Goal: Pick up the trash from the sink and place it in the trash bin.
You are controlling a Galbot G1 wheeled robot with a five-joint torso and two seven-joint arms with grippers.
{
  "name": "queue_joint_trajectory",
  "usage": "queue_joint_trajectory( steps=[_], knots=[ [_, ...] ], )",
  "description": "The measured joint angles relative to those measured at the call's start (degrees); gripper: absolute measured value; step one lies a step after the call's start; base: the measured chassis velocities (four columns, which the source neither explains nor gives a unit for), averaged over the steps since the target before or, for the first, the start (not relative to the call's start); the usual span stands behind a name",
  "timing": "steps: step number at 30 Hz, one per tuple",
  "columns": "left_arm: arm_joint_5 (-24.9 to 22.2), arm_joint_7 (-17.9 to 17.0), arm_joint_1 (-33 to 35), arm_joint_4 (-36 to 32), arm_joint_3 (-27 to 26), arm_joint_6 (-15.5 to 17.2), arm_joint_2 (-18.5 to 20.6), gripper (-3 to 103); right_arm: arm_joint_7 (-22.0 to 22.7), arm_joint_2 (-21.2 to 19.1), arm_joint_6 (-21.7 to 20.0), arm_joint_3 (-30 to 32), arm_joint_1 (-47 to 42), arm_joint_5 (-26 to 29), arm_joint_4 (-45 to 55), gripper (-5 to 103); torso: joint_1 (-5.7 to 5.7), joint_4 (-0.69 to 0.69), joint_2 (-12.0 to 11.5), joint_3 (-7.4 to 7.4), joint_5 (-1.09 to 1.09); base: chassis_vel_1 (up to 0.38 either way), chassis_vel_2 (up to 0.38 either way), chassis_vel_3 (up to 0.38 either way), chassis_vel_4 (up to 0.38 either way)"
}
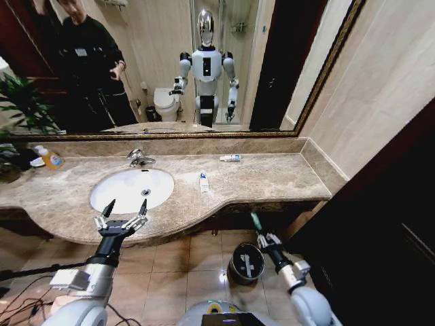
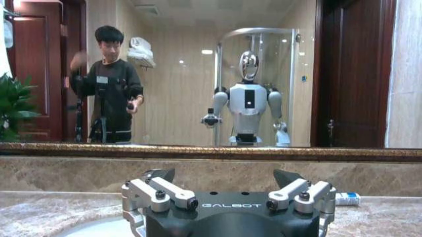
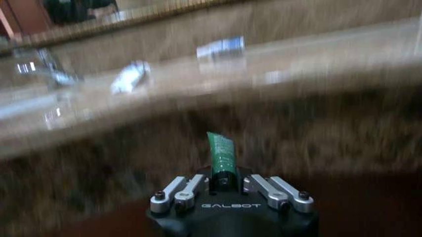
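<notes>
Head view shows my right claw low at the right, just above the dark round trash bin on the floor, clenched on a small green tube that sticks up from its tips. From the right wrist view the green tube is flat, ribbed and thin; I judge it light, soft and easy to crush, best pinched near its base. My left claw hangs released over the near rim of the white oval sink. Two small white tubes with blue marks remain on the desk: one just right of the sink, another farther back.
</notes>
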Motion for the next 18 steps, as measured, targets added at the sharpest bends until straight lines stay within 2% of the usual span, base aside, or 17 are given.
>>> queue_joint_trajectory(
  steps=[8,11,18],
  knots=[
    [0.00,0.00,0.00,0.00,0.00,0.00,0.00,100,-0.39,1.03,-1.26,-2.13,7.95,-3.39,-14.65,21,0.00,0.01,0.00,0.00,-0.01,0.000,0.000,0.000,0.000],
    [0.00,0.00,0.00,0.00,0.00,0.00,0.00,100,-0.95,2.40,-0.24,-2.50,11.43,-6.60,-23.03,21,0.01,0.01,-0.01,0.00,0.00,0.000,0.000,0.000,0.000],
    [0.00,0.00,0.00,0.00,0.00,0.00,0.00,100,-1.62,5.46,0.73,-2.48,15.49,-8.25,-34.28,21,0.00,0.00,0.00,0.00,-0.01,0.000,0.000,0.000,0.000]
  ],
)
